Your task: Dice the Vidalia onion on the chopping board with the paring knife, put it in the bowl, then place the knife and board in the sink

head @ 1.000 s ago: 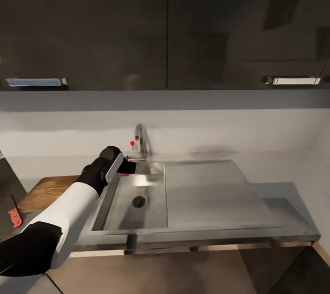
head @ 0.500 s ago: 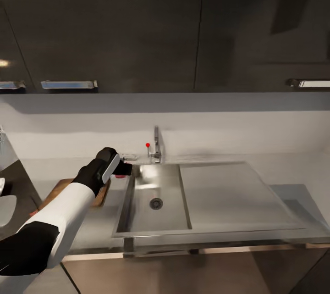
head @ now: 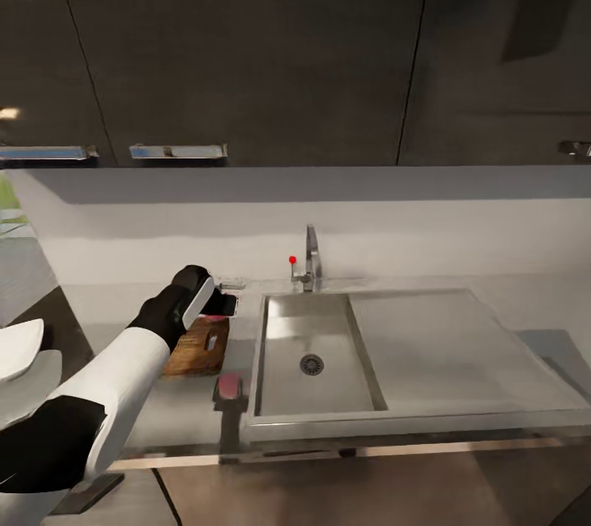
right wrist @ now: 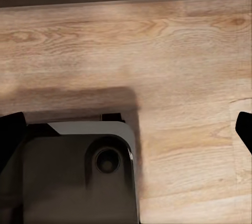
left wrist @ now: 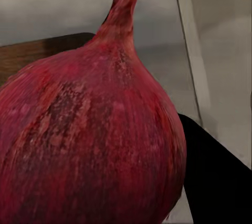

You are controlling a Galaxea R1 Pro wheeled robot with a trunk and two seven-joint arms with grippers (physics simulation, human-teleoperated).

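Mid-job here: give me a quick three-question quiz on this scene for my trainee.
1. True or false: the onion lies in the sink basin.
2. What lies nearest the left claw? A) chopping board B) kettle C) plate
3. Fill in: the tap lever's tip is ____.
Key: 1 false, the left claw holds it; 2 A; 3 red.

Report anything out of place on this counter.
Nothing that I can see: the small red patch at the countertop's front edge beside the sink is only the held onion's reflection. The Vidalia onion in the left gripper looks intact.
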